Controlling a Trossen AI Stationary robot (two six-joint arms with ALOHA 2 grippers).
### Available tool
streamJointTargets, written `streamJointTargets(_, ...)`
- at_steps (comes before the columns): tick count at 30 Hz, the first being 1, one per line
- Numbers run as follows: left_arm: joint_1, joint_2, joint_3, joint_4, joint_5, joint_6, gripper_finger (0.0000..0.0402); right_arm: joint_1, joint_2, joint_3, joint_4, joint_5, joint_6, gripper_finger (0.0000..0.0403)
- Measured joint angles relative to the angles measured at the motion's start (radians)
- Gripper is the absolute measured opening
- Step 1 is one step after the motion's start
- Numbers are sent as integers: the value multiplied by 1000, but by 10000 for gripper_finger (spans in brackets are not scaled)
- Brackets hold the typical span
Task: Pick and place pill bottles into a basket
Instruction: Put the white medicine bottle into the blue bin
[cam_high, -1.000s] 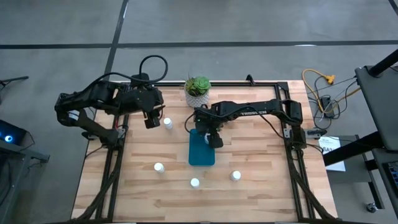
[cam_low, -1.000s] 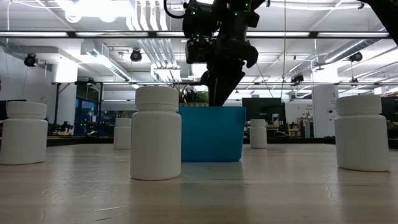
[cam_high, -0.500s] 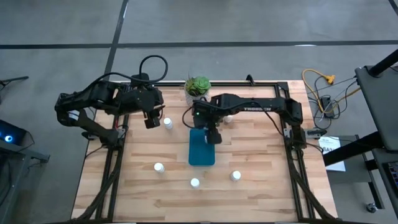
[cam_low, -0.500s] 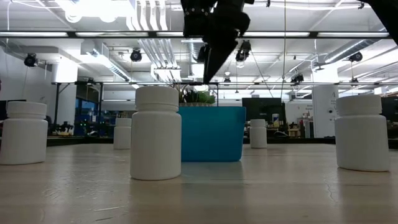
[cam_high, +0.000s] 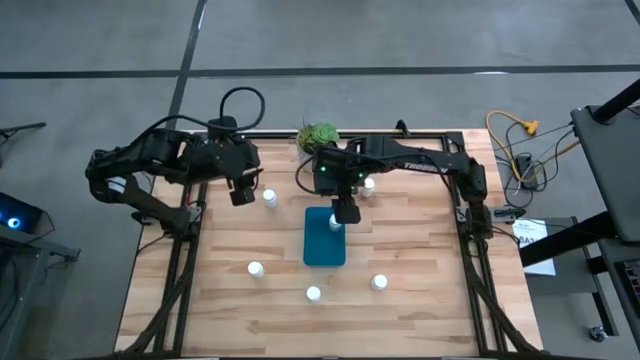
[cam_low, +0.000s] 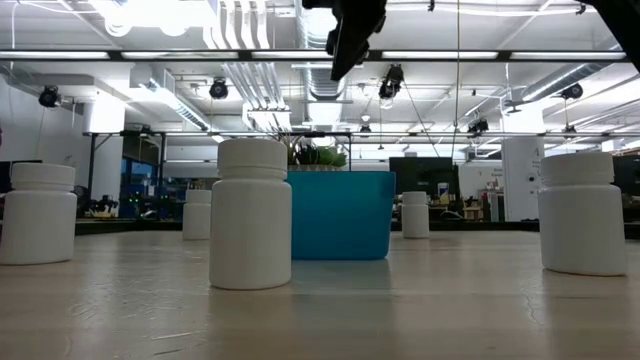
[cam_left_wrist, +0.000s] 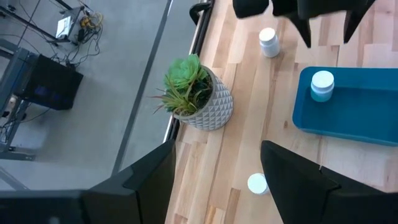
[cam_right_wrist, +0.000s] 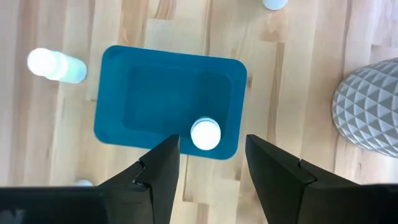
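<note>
Teal-blue basket (cam_high: 324, 238) is found at the table's centre, holding one pill bottle (cam_high: 335, 223) upright at its end nearest the plant pot (cam_high: 318, 143). Five pill bottles (cam_high: 256, 268) are seen standing on the wood outside it. The right gripper (cam_high: 345, 211) is held above that end, fingers apart, empty. The left gripper (cam_high: 241, 191) is parked beside a bottle, fingers open, nothing gripped.
</note>
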Motion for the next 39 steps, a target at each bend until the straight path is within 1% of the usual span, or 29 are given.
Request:
streamJointTargets(8, 0, -13, 0, 0, -12, 5, 219, 6, 0, 95, -101, -5, 60, 171)
streamJointTargets(14, 0, -13, 0, 0, -12, 26, 219, 44, -3, 144, -161, -10, 84, 170)
streamJointTargets(21, 0, -14, 0, 0, -18, 27, 219, 122, -42, 143, -215, -9, 134, 166)
streamJointTargets(32, 0, -14, 0, 0, -19, 26, 219, 237, -106, 136, -219, 0, 225, 159)
streamJointTargets(39, 0, -14, 0, 0, -18, 26, 219, 296, -112, 110, -219, 2, 315, 155)
